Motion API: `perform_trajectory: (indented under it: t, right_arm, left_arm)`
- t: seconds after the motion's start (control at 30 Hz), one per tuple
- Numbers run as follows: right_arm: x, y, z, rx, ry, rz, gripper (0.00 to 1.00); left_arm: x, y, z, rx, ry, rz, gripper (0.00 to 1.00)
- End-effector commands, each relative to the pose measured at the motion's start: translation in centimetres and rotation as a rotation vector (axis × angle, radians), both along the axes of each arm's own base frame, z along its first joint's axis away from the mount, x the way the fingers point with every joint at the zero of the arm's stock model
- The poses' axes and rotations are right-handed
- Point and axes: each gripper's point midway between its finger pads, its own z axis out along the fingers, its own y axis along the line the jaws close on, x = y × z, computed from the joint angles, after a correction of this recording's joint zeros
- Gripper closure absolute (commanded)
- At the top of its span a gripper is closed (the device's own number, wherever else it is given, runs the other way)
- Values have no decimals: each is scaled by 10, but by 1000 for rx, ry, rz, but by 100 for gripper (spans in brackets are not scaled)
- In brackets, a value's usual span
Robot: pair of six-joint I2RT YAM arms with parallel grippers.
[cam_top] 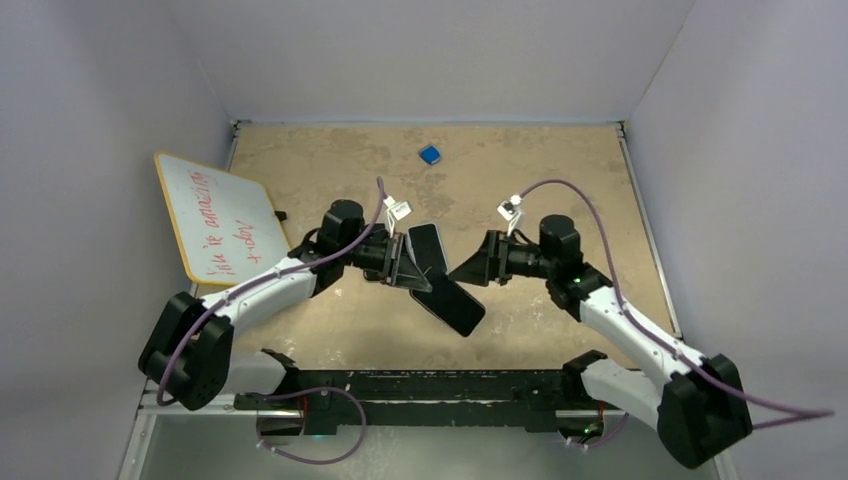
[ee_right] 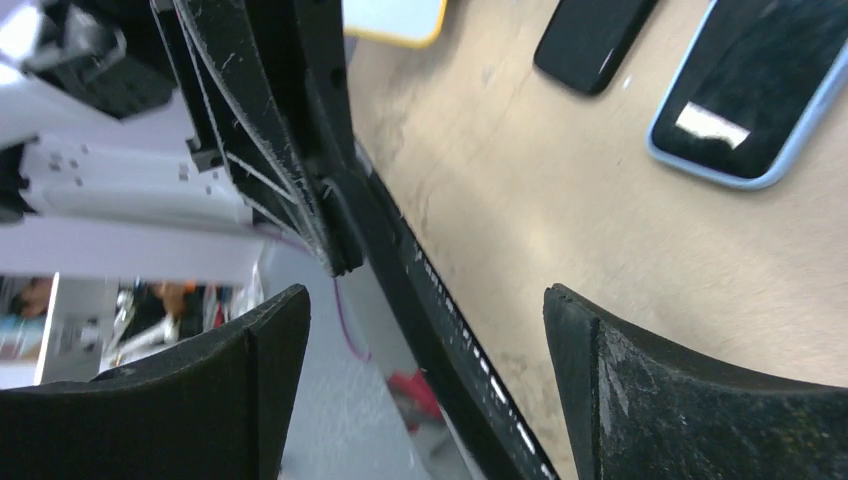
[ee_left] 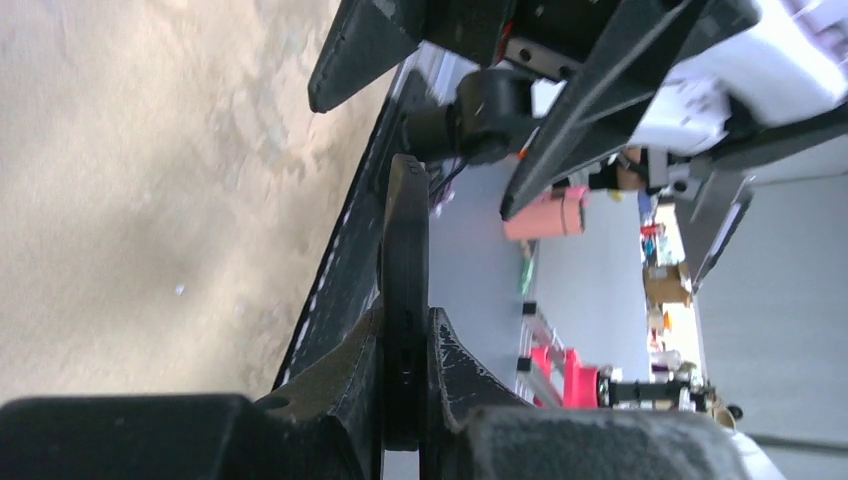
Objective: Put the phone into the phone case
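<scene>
Clamps a thin black slab [ee_left: 405, 220] in the left gripper [ee_left: 405, 335], fingers clenched on its two flat faces, narrow edge turned to the wrist camera, rounded far end jutting well past the fingertips. Cannot tell from that edge whether phone or case. Holds it raised above the table [ee_right: 560, 220], near the middle of the front half. Spreads the right gripper [ee_right: 425, 300] wide, grasping nothing, fingertips facing the slab's far end and apart from it. Shows, beyond that gap, a phone [ee_right: 735, 85] with a pale blue rim lying flat and screen up, and beside it a second black slab [ee_right: 595, 40], also flat. Leaves a strip of bare table between their long edges, which run roughly parallel. Cannot tell which dark piece is the case. Offers open tan surface from the grippers to the back wall [cam_top: 420, 60], broken only by a small blue thing [cam_top: 430, 154]. Crowds the left edge with a whiteboard [cam_top: 225, 215]. Bounds the near side with a black rail [cam_top: 430, 385], close to both arms.
</scene>
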Motion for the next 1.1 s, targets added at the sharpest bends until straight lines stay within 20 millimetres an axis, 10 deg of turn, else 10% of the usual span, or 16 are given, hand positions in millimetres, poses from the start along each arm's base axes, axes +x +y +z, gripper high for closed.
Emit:
perform_trajectory:
  t: [0.0, 0.27, 0.53, 0.93, 1.07]
  right_arm:
    - [26, -19, 36, 65, -83, -224, 12]
    - [31, -47, 58, 103, -59, -433, 1]
    - [12, -28, 84, 322, -2, -287, 2]
    - [1, -22, 91, 398, -4, -191, 45]
    - [1, -22, 89, 394, 23, -193, 78]
  left_arm:
    - [21, -6, 73, -211, -106, 110, 100]
    - [40, 20, 115, -423, -85, 248, 100]
    - [38, 27, 140, -506, -92, 262, 100]
    - [56, 28, 109, -405, -82, 356, 100]
    - [61, 27, 104, -387, -81, 366, 100]
